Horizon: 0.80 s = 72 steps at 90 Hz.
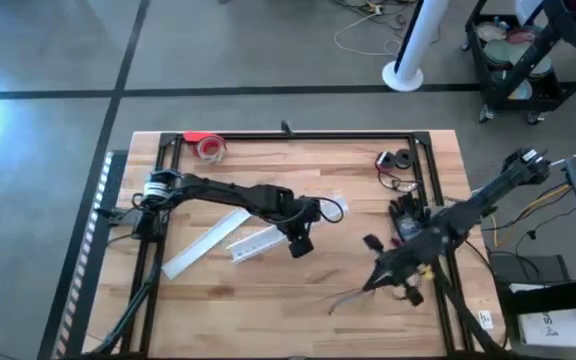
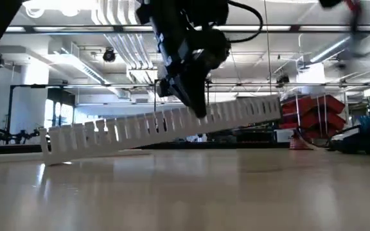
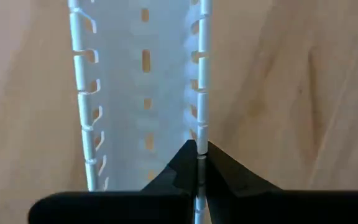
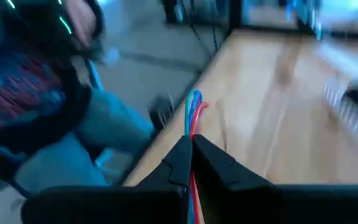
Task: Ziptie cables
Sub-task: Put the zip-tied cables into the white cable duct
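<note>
Both arms are busy at once, and this looks like the gathering stage, before any tying happens. The left hand (image 3: 199,163) is pressed together on one side wall of a white slotted duct (image 3: 142,81), a long channel with comb-like teeth. From table height the duct (image 2: 166,125) hangs tilted, one end down near the table (image 1: 298,300) and the other raised. From above, that hand (image 1: 301,238) sits near the middle of the table, with a second white strip (image 1: 203,243) lying flat just beside the lifted one.

The right hand (image 4: 190,152) is closed on the cables (image 4: 193,112), a few thin red and blue wires pinched between its tips and poking out ahead of them. From above, the hand (image 1: 380,280) is toward the right front of the table, and a thin strand (image 1: 346,296) trails from it toward the middle; I judge that to be the rest of the cables. Through the right wrist camera a person in a dark patterned top and jeans shows beyond the table's edge, blurred.

I cannot pick out a ziptie anywhere, so the binding itself seems some way off. The next move, as I read it, calls for bringing the two hands together, lining the wires up with the open side of the duct, without either grip slipping.
</note>
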Each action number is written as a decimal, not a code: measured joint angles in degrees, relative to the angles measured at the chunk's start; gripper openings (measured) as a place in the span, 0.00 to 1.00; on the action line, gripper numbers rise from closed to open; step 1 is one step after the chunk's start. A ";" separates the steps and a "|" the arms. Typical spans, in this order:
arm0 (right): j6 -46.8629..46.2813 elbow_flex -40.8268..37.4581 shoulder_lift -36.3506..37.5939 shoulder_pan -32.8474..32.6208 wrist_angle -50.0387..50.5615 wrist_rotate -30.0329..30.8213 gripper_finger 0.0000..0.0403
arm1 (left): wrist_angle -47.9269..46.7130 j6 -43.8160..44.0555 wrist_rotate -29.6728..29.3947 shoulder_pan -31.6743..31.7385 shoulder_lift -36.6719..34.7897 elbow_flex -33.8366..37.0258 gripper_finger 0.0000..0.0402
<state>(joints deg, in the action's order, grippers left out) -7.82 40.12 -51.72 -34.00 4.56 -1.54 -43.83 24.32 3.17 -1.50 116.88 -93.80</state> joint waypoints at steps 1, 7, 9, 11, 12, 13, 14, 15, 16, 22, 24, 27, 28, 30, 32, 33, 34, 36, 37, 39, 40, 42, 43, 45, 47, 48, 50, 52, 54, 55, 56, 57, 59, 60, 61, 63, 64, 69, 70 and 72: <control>0.26 0.01 0.64 0.01 0.00 0.00 0.00 | 0.04 0.01 0.13 -0.03 0.26 -0.11 0.00; 1.69 0.02 3.77 0.02 0.64 0.09 0.00 | 0.48 0.09 0.80 -0.08 1.54 -0.60 0.01; 2.11 0.02 4.55 0.02 1.02 0.10 0.00 | 0.78 0.13 0.84 -0.10 1.86 -0.73 0.01; 2.54 0.02 5.25 0.02 1.33 0.16 0.00 | 1.12 0.13 0.88 -0.10 2.08 -0.88 0.02; 2.70 0.02 5.56 0.03 1.46 0.19 0.00 | 1.29 0.13 0.90 -0.11 2.18 -0.95 0.02; 2.80 0.02 5.88 0.04 1.60 0.22 0.00 | 1.45 0.13 0.92 -0.13 2.29 -1.02 0.02; 2.81 0.02 6.17 0.05 1.66 0.22 0.00 | 1.61 0.13 0.96 -0.13 2.41 -1.10 0.03; 2.85 0.02 6.43 0.08 1.73 0.23 0.00 | 1.74 0.13 1.01 -0.13 2.49 -1.15 0.03; 2.92 0.02 6.67 0.14 1.81 0.24 0.00 | 1.86 0.13 1.06 -0.13 2.54 -1.18 0.04; 2.90 0.02 7.51 0.13 2.22 0.24 0.00 | 1.89 0.01 1.33 -0.17 2.63 -1.20 0.07; 2.87 0.02 7.56 0.13 2.48 0.24 0.00 | 1.85 -0.25 1.65 -0.15 2.63 -1.20 0.09; 2.60 0.02 7.45 0.13 3.01 0.24 0.00 | 1.88 -0.84 2.05 -0.15 2.63 -1.20 0.11; 2.47 0.02 7.39 0.13 3.19 0.24 0.00 | 1.89 -1.04 2.18 -0.16 2.63 -1.20 0.12; 2.13 0.02 7.25 0.13 3.51 0.24 0.00 | 1.91 -1.48 2.37 -0.17 2.59 -1.20 0.14; 1.69 0.02 7.09 0.13 3.77 0.24 0.00 | 1.87 -1.99 2.53 -0.17 2.47 -1.20 0.15; 1.52 0.02 6.99 0.13 3.89 0.23 0.00 | 1.86 -2.27 2.57 -0.17 2.39 -1.20 0.17; 1.39 0.02 6.88 0.13 3.99 0.22 0.00 | 1.85 -2.53 2.62 -0.16 2.31 -1.20 0.18; 1.17 0.02 6.63 0.13 4.17 0.23 0.00 | 1.85 -3.06 2.77 -0.16 2.07 -1.20 0.20; 1.02 0.02 6.47 0.13 4.24 0.24 0.00 | 1.84 -3.33 2.88 -0.17 1.88 -1.20 0.21; 0.78 0.02 6.18 0.13 4.33 0.24 0.00 | 1.77 -3.78 3.13 -0.17 1.47 -1.20 0.23; 0.63 0.02 6.06 0.13 4.37 0.22 0.00 | 1.75 -3.95 3.27 -0.17 1.23 -1.20 0.24; 0.36 0.02 5.66 0.13 4.42 0.22 0.00 | 1.74 -4.24 3.53 -0.17 0.72 -1.20 0.26; 0.28 0.02 5.50 0.13 4.45 0.21 0.00 | 1.74 -4.38 3.68 -0.17 0.41 -1.20 0.27; 0.06 0.02 5.12 0.13 4.50 0.22 0.00 | 1.78 -4.56 3.83 -0.17 -0.18 -1.20 0.30; -0.11 0.02 4.76 0.13 4.53 0.22 0.00 | 1.74 -4.76 3.94 -0.17 -0.84 -1.20 0.32; -0.12 0.02 4.59 0.13 4.56 0.22 0.00 | 1.68 -4.83 4.01 -0.19 -1.18 -1.20 0.33; -0.25 0.02 4.30 0.13 4.56 0.24 0.00 | 1.48 -5.00 4.24 -0.28 -1.83 -1.20 0.35; -0.36 0.02 4.04 0.13 4.53 0.25 0.00 | 1.16 -5.23 4.58 -0.37 -2.49 -1.20 0.37; -0.48 0.02 3.77 0.14 4.44 0.30 0.00 | 0.73 -5.44 4.94 -0.54 -3.18 -1.20 0.39; -0.57 0.02 3.66 0.15 4.36 0.34 0.00 | 0.52 -5.59 5.01 -0.64 -3.54 -1.18 0.40; -0.63 0.02 3.54 0.14 4.29 0.46 0.00 | 0.38 -5.74 5.07 -0.76 -3.89 -1.16 0.40; -0.73 0.02 3.46 0.13 4.23 0.55 0.00 | 0.31 -5.92 5.12 -0.91 -4.24 -1.14 0.41; -1.10 0.02 3.27 0.13 4.19 0.64 0.00 | 0.32 -6.43 5.18 -1.22 -4.88 -1.09 0.43; -1.30 0.02 3.18 0.13 4.20 0.64 0.00 | 0.32 -6.68 5.22 -1.43 -5.25 -1.09 0.43; -1.45 0.02 3.13 0.13 4.21 0.64 0.00 | 0.31 -6.92 5.28 -1.67 -5.62 -1.08 0.44; -1.76 0.02 2.96 0.13 4.35 0.66 0.00 | 0.20 -7.37 5.44 -2.23 -6.37 -1.01 0.45; -1.93 0.02 2.92 0.13 4.45 0.64 0.00 | 0.06 -7.57 5.60 -2.55 -6.78 -0.96 0.46; -3.03 0.02 2.78 0.13 4.87 0.64 0.00 | -0.88 -8.19 7.74 -4.37 -8.68 -0.60 0.48; -3.13 0.02 2.78 0.13 4.94 0.65 0.00 | -0.95 -8.25 8.27 -4.79 -8.98 -0.51 0.49; -3.32 0.02 2.81 0.13 5.09 0.69 0.00 | -0.85 -8.32 9.12 -5.67 -9.57 -0.36 0.50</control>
<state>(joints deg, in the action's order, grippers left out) -11.14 40.14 -48.91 -33.87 9.65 -0.86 -44.68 16.00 12.28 -7.17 107.30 -94.17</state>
